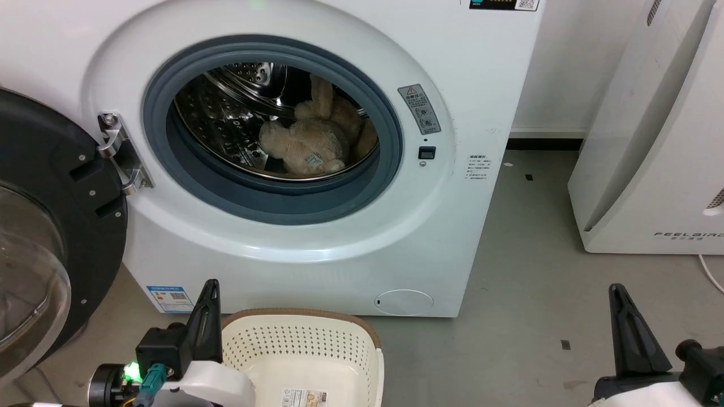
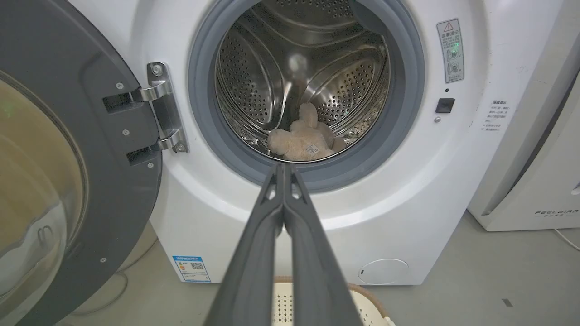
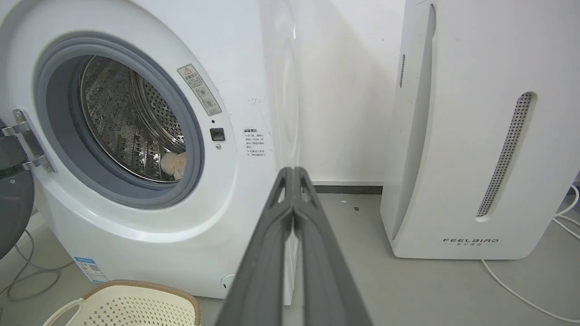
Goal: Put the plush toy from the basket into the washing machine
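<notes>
Left hand (image 2: 283, 166): your two long fingers are pressed together with nothing between them. It sits low in front of the washing machine (image 1: 452, 226), touching or just beside the basket (image 1: 294, 339); I cannot tell which.
Right hand (image 3: 293, 170): closed the same way and holding nothing, off the washing machine's right front corner.
Plush toy (image 1: 308, 147): inside the washing machine, low in the steel drum (image 1: 226, 124), just behind the grey gasket (image 1: 271, 206).
Door (image 1: 62, 226): swung wide open at the washing machine's left.
Risk, toy: it lies near the front lip, so a limb could catch in the gasket if you shut the door.
Risk, left arm: a careless swing could knock the basket or strike the door.
</notes>
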